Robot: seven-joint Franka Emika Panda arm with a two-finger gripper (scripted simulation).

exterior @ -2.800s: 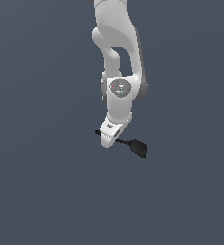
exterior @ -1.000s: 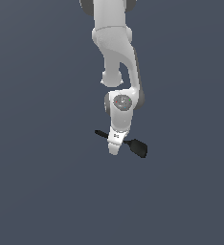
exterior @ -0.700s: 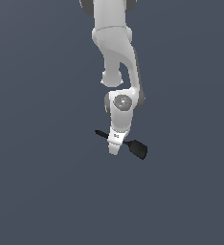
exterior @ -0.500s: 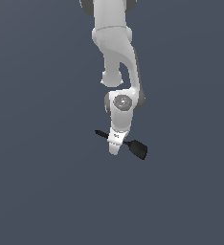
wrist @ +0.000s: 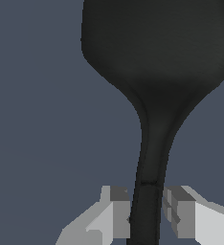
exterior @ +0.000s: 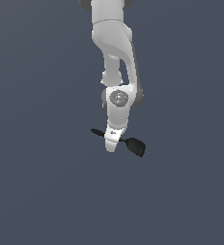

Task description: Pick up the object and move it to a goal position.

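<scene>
A white Panda arm's gripper [wrist: 146,217] straddles the black spatula's [exterior: 133,145] thin handle, fingers [wrist: 119,213] hugging both sides; the head points toward the exterior view's right.

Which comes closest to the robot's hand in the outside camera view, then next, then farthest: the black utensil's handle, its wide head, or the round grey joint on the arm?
1. Handle: passes right at the hand, poking out to the exterior view's left.
2. Wide head: just off to the exterior view's right.
3. Round grey joint: up the arm, well above.
</scene>
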